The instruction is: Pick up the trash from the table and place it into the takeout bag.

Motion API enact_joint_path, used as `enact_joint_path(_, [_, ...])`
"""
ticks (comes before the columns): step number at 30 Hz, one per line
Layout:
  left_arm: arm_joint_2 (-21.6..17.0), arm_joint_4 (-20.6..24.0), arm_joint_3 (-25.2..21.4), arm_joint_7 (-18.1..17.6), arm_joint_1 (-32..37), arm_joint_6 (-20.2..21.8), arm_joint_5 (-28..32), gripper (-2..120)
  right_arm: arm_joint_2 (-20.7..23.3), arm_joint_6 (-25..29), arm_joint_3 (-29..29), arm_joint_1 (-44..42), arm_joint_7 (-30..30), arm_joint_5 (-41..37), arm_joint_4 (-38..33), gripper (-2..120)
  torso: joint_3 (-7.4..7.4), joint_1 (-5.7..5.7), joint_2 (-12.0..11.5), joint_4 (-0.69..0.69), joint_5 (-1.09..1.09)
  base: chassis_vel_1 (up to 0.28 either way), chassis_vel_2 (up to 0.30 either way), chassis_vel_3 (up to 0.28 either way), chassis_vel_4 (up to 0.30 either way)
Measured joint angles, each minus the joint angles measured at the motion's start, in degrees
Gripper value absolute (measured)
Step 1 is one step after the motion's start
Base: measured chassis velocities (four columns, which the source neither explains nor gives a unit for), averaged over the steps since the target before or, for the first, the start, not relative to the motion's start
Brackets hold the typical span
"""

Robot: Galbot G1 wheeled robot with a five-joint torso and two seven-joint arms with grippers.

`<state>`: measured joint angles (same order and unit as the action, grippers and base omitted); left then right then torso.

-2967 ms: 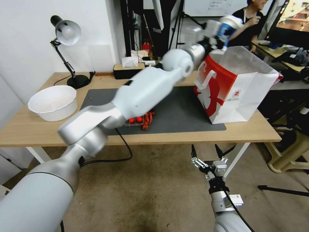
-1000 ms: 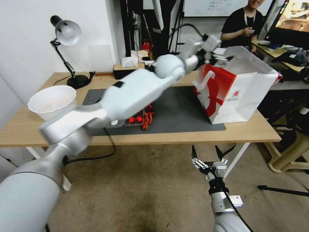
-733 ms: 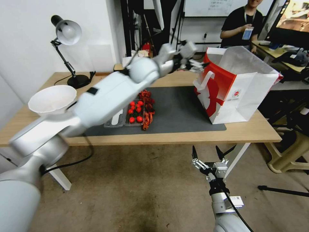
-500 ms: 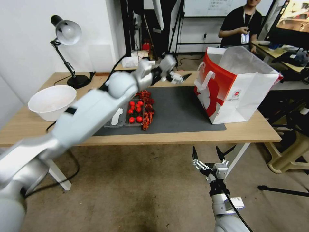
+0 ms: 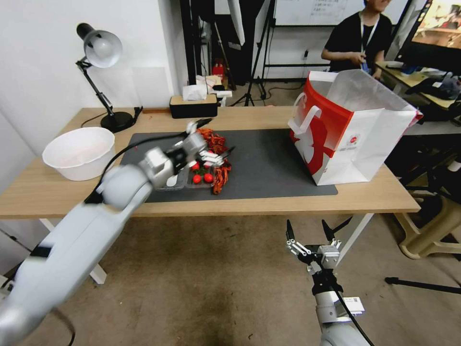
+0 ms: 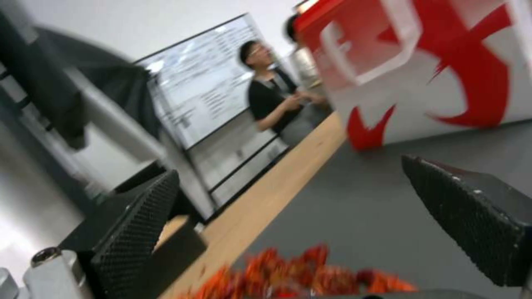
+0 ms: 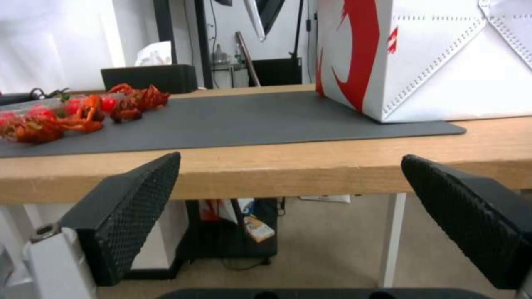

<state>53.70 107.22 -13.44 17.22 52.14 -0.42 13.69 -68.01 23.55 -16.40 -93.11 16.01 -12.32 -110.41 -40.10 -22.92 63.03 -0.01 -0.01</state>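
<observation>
The head view looks forward and down from above the robot, taking in the whole surface point(image 5: 288, 204), its dark mat point(image 5: 269, 163), the takeout bag point(image 5: 350, 129) and the floor in front. The left wrist view sits low over the mat point(image 6: 355, 207), tilted, close to a red heap of trash point(image 6: 299, 278), facing along the surface toward the bag point(image 6: 443, 74). The right wrist view looks level from in front of the surface's near edge point(image 7: 310, 170), facing across the mat point(image 7: 249, 120) to the bag point(image 7: 443, 62). All three share the mat, the bag and the red trash point(image 5: 213, 166) point(image 7: 77, 112).
</observation>
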Motion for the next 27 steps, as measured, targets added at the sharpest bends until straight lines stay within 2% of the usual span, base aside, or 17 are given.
enact_joint_path(2, [3.0, 1.9, -3.4, -3.1, 5.2, 0.6, -3.0, 100, 0.1, 0.0, 0.0, 0.0, -0.1, 0.0, 0.0, 100, 0.00, 0.00, 0.0, -0.05, 0.03, 0.000, 0.000, 0.000, 0.000])
enact_joint_path(3, [3.0, 1.9, -3.4, -3.1, 5.2, 0.6, -3.0, 100, 0.1, 0.0, 0.0, 0.0, -0.1, 0.0, 0.0, 100, 0.00, 0.00, 0.0, -0.05, 0.03, 0.000, 0.000, 0.000, 0.000])
enact_joint_path(5, [7.6, 5.4, -8.8, -12.6, 13.9, 3.5, -7.1, 100, 0.3, 0.0, 0.1, -0.1, -0.1, 0.0, -0.6, 100, 0.00, 0.00, 0.0, 0.02, -0.02, 0.000, 0.000, 0.000, 0.000])
enact_joint_path(6, [7.6, 5.4, -8.8, -12.6, 13.9, 3.5, -7.1, 100, 0.3, 0.0, 0.1, -0.1, -0.1, 0.0, -0.6, 100, 0.00, 0.00, 0.0, 0.02, -0.02, 0.000, 0.000, 0.000, 0.000])
enact_joint_path(7, [9.2, 7.1, -10.6, -17.2, 17.0, 5.1, -7.8, 100, 0.3, 0.0, 0.1, -0.2, -0.2, 0.0, -0.9, 100, 0.01, 0.01, 0.0, 0.03, 0.04, 0.000, 0.000, 0.000, 0.000])
enact_joint_path(8, [11.4, 9.4, -12.8, -23.5, 21.5, 7.9, -8.1, 100, 0.4, 0.0, 0.1, -0.4, -0.2, 0.0, -1.3, 100, 0.00, 0.01, 0.0, 0.03, 0.01, 0.000, 0.000, 0.000, 0.000])
enact_joint_path(9, [11.4, 9.4, -12.8, -23.5, 21.5, 7.9, -8.1, 100, 0.4, 0.0, 0.1, -0.4, -0.2, 0.0, -1.3, 100, 0.00, 0.01, 0.0, 0.03, 0.01, 0.000, 0.000, 0.000, 0.000])
enact_joint_path(10, [13.2, 10.7, -14.0, -28.2, 25.2, 10.1, -8.6, 100, 0.4, 0.0, 0.1, -0.4, -0.3, 0.0, -1.5, 100, 0.01, 0.01, 0.0, 0.02, 0.01, 0.000, 0.000, 0.000, 0.000])
enact_joint_path(11, [13.7, 10.9, -14.3, -29.3, 26.2, 10.4, -8.8, 100, 0.5, 0.0, 0.1, -0.4, -0.3, 0.0, -1.5, 100, 0.01, 0.01, 0.0, 0.02, 0.03, 0.000, 0.000, 0.000, 0.000])
enact_joint_path(12, [15.8, 11.3, -15.5, -32.4, 29.5, 10.6, -10.1, 100, 0.5, 0.1, 0.1, -0.4, -0.3, 0.0, -1.6, 100, 0.01, 0.01, 0.0, 0.02, 0.01, 0.000, 0.000, 0.000, 0.000])
enact_joint_path(13, [15.8, 11.3, -15.5, -32.4, 29.5, 10.6, -10.1, 100, 0.5, 0.1, 0.1, -0.4, -0.3, 0.0, -1.6, 100, 0.01, 0.01, 0.0, 0.02, 0.01, 0.000, 0.000, 0.000, 0.000])
enact_joint_path(15, [19.2, 12.1, -17.5, -34.5, 34.3, 9.0, -11.7, 100, 0.6, 0.1, 0.2, -0.4, -0.3, 0.0, -1.7, 100, 0.00, 0.01, 0.0, 0.02, 0.02, 0.000, 0.000, 0.000, 0.000])
enact_joint_path(21, [22.3, 14.0, -18.9, -34.4, 39.8, 6.5, -10.2, 100, 0.8, 0.2, 0.2, -0.6, -0.3, 0.0, -2.2, 100, 0.00, 0.01, 0.0, 0.01, 0.02, 0.000, 0.000, 0.000, 0.000])
enact_joint_path(23, [22.8, 14.1, -19.1, -34.1, 40.7, 5.8, -9.6, 100, 0.8, 0.3, 0.2, -0.7, -0.4, 0.0, -2.2, 100, 0.01, 0.01, 0.0, 0.02, 0.02, 0.000, 0.000, 0.000, 0.000])
enact_joint_path(25, [24.0, 14.1, -19.9, -30.9, 43.6, 1.5, -7.1, 100, 0.9, 0.8, 0.0, -0.8, -0.7, 0.3, -2.3, 100, 0.00, 0.01, 0.0, 0.01, 0.02, 0.000, 0.000, 0.000, 0.000])
enact_joint_path(27, [24.2, 14.1, -20.0, -30.4, 43.9, 1.0, -6.5, 100, 1.0, 0.9, -0.1, -0.8, -0.8, 0.3, -2.3, 100, 0.00, 0.01, 0.0, 0.01, 0.02, 0.000, 0.000, 0.000, 0.000])
